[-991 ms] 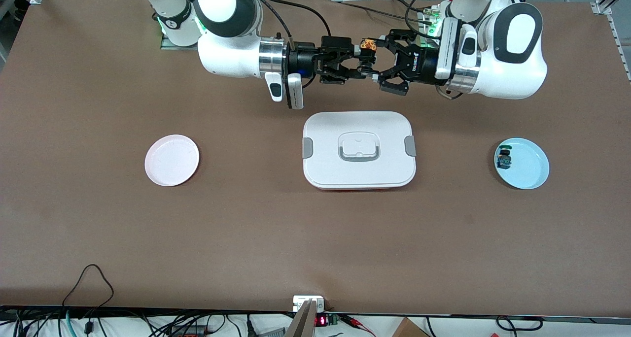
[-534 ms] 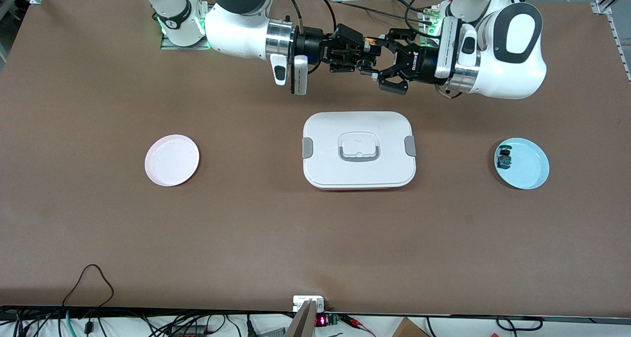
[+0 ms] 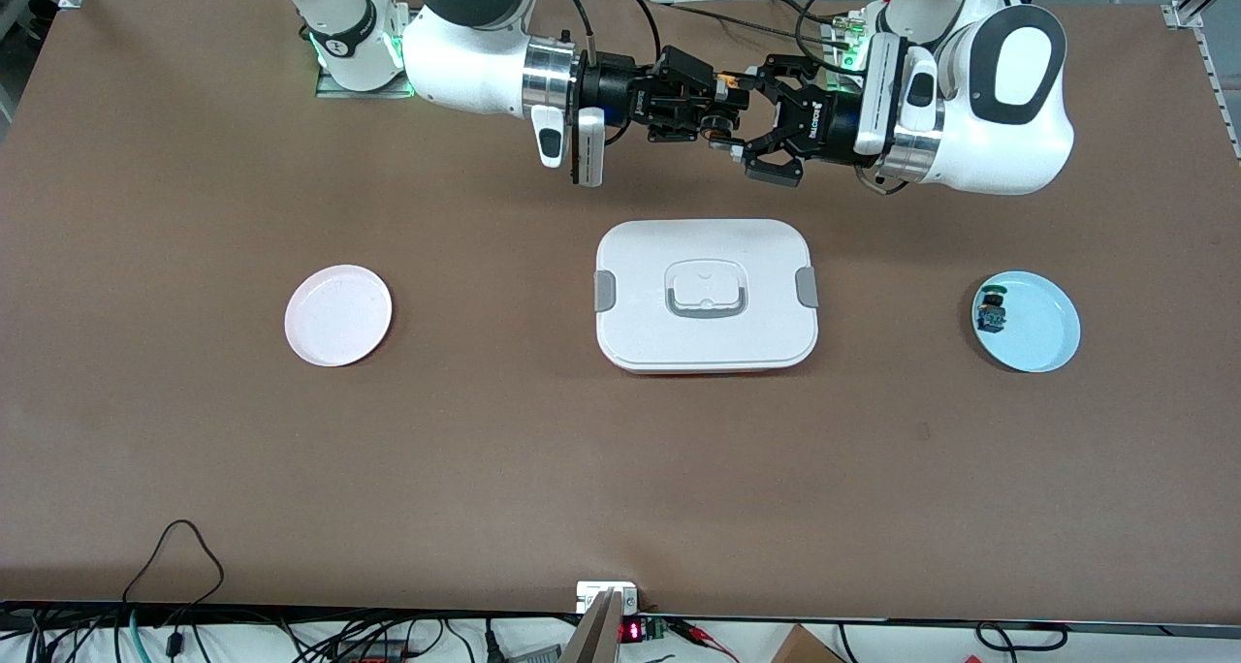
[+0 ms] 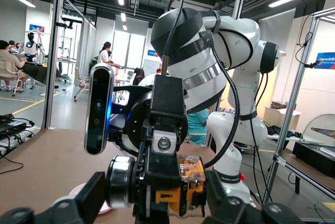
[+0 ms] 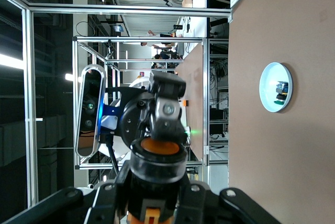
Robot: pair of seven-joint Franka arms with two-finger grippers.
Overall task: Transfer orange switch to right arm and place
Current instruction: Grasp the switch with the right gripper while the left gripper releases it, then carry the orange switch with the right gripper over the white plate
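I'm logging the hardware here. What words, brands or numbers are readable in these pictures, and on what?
"ROBOTIQ": on the left gripper's black body.
Red digits on the display at the table's edge: too small to read.
Lettering on the right arm near its base: too small to read.
Blue wall signs: blurred.

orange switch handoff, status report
Right gripper shut on orange switch, above the table near the bases. Left gripper open around it. White box below, nothing in the way.

Both arms reach level toward each other; right claw (image 3: pixel 715 110) clamped, left claw (image 3: pixel 742 120) spread.
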